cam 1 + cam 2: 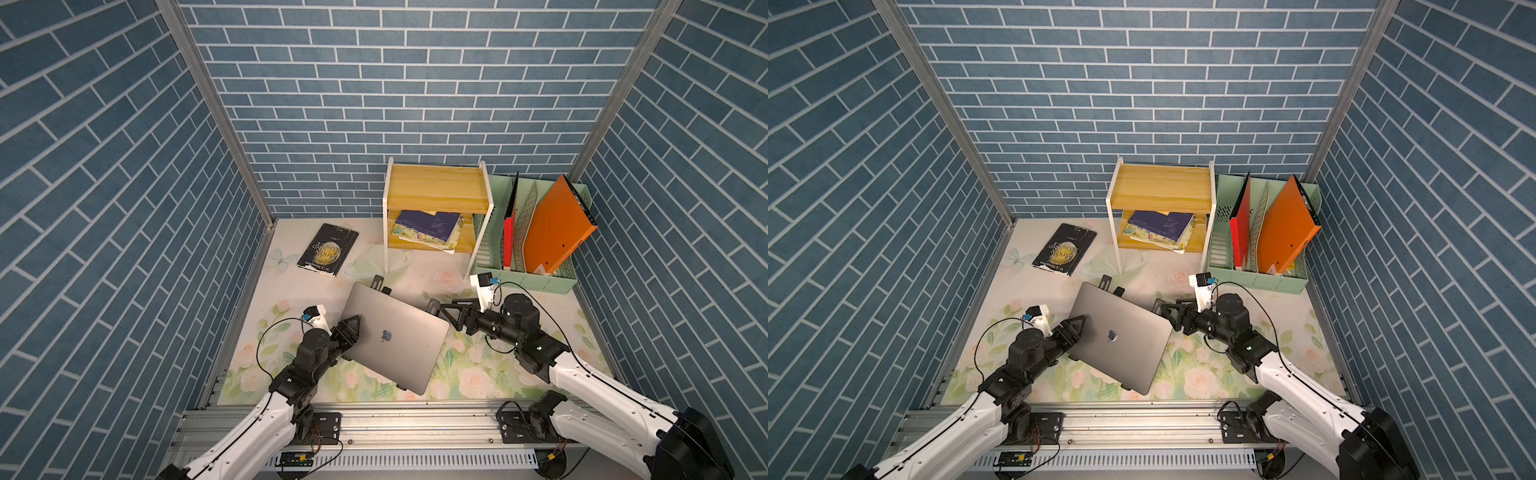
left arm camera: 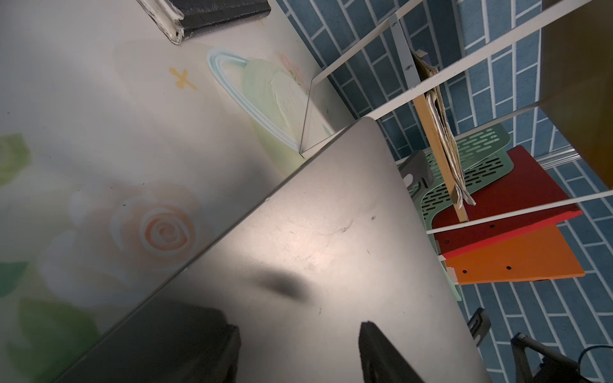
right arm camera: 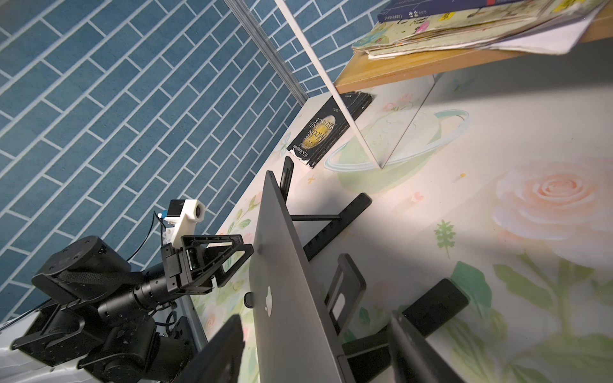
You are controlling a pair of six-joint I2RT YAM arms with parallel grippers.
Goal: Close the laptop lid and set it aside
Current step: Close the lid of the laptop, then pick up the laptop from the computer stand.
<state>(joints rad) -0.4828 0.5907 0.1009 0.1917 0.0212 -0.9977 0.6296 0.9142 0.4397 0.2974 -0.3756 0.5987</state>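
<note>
Nearest the rail, the two arms reach in from either side onto the floral table [image 1: 478, 374]. The left gripper [image 1: 356, 322] sits at the laptop's left edge with its jaws apart. In the left wrist view both fingers are over the grey lid, so nothing is clamped; whether a tip touches the metal I cannot tell. The right gripper [image 1: 445, 315] is at the laptop's right corner, also open. In the right wrist view its fingers [image 3: 222, 351] stand on either side of the thin edge, the far one well clear of it, and it holds nothing.

Between them lies the laptop [image 1: 409, 361], turned askew near the middle of the table. Its lid [image 1: 1125, 328] is shut, logo up. It is not flat on the table: it rests tilted on the black stand [image 3: 331, 228], whose tips poke out past its far edge in both top views.

Farther back a black book [image 1: 328, 249] lies flat on the left, well apart from the laptop. Against the back wall stands a wooden shelf [image 1: 436, 187] with a pile of booklets on its lower board. Just beside it is a green rack [image 1: 552, 286] holding a leaning orange folder [image 1: 557, 224].
</note>
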